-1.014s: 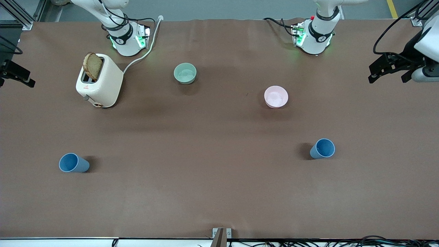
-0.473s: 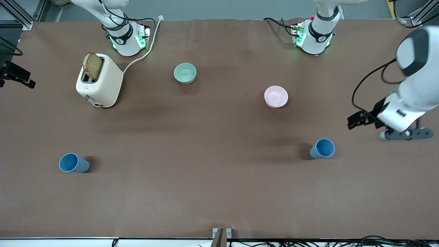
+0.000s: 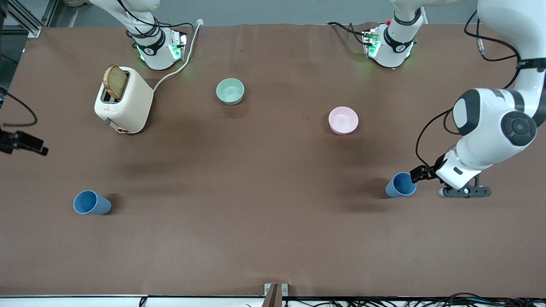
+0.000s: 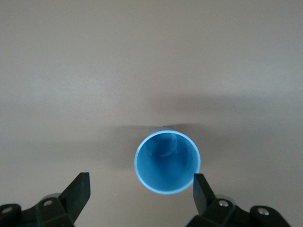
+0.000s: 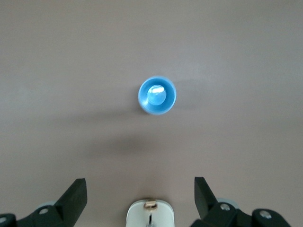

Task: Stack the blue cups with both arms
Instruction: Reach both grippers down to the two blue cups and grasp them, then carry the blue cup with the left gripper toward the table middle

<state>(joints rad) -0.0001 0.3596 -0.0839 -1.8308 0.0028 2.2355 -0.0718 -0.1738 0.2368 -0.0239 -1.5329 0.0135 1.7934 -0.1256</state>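
Two blue cups stand upright on the brown table. One (image 3: 401, 184) is toward the left arm's end, the other (image 3: 91, 203) toward the right arm's end. My left gripper (image 3: 417, 175) is still well above the table, near the first cup, open and empty. In the left wrist view this cup (image 4: 168, 163) sits just ahead of the left gripper (image 4: 140, 190), close to one fingertip (image 4: 200, 186). My right gripper (image 3: 36, 147) hangs at the table's edge, high up and apart from its cup. It is open (image 5: 140, 196), with that cup (image 5: 157, 95) small and well ahead.
A pink bowl (image 3: 343, 120) and a mint-green bowl (image 3: 230, 91) stand farther from the front camera than the cups. A cream toaster (image 3: 123, 104) holding a bread slice stands near the right arm's base. A white rounded object (image 5: 150, 213) shows low in the right wrist view.
The left arm has swung in from the table's end and come down toward its blue cup. The right gripper has shifted along the table's edge toward the camera side. Cups have not moved.
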